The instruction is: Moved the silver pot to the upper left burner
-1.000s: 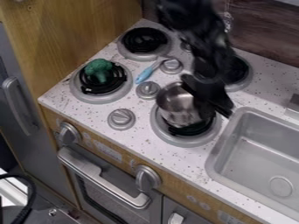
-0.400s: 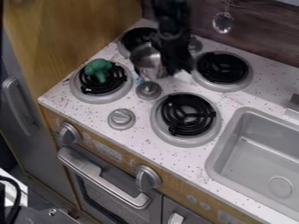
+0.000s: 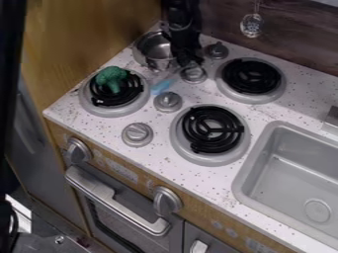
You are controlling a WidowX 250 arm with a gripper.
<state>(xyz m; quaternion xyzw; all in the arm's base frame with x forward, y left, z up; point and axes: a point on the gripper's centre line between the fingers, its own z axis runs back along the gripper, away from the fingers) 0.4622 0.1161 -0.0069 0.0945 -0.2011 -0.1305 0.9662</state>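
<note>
Speckled white, the surface [image 3: 198, 175] of a toy kitchen is bordered by a wooden panel [image 3: 79, 44] on one side and backed by dark wood [image 3: 297, 37], before which a clear, faceted ornament [image 3: 251, 25] is hung. The silver pot [image 3: 157, 45] is seen at the upper left burner [image 3: 137, 58], its round mouth turned upward; whether it is fully seated there cannot be told. Just beside it, on the side toward the upper right burner [image 3: 251, 76], the black gripper [image 3: 188, 59] is held, pointed downward; whether it is open or closed, or whether the pot is gripped, cannot be made out. A green broccoli piece [image 3: 111, 79] is set on the lower left burner [image 3: 132, 94], and near that burner a light blue handle [image 3: 161, 86] is laid on the surface. The lower right burner [image 3: 212, 128] is left uncovered, with a grey sink [image 3: 242, 180] set in beside it. Among the burners, grey knobs [image 3: 167, 101] are mounted, and below the front edge an oven handle [image 3: 115, 200] is fixed.
</note>
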